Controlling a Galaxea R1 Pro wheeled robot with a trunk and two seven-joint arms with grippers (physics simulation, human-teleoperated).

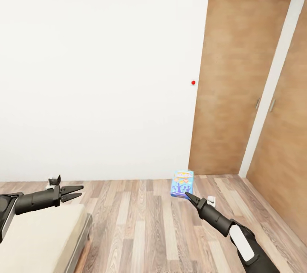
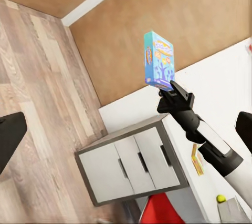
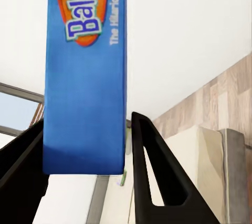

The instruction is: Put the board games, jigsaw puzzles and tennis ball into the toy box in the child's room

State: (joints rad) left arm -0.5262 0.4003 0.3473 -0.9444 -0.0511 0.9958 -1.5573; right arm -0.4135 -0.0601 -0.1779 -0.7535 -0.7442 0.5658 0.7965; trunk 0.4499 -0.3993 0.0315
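Your right gripper (image 1: 187,195), fingers clamped on the blue board game's (image 1: 182,183) lower edge at 5 o'clock, risks dropping it if jolted; left gripper (image 1: 73,193) fingers apart above the bed (image 1: 38,239).

The right pincer (image 1: 187,195) is gripping a blue board game (image 1: 182,183) upright at lower centre. The left pincer (image 1: 73,192) is hovering spread over the bed (image 1: 38,239), lower left.
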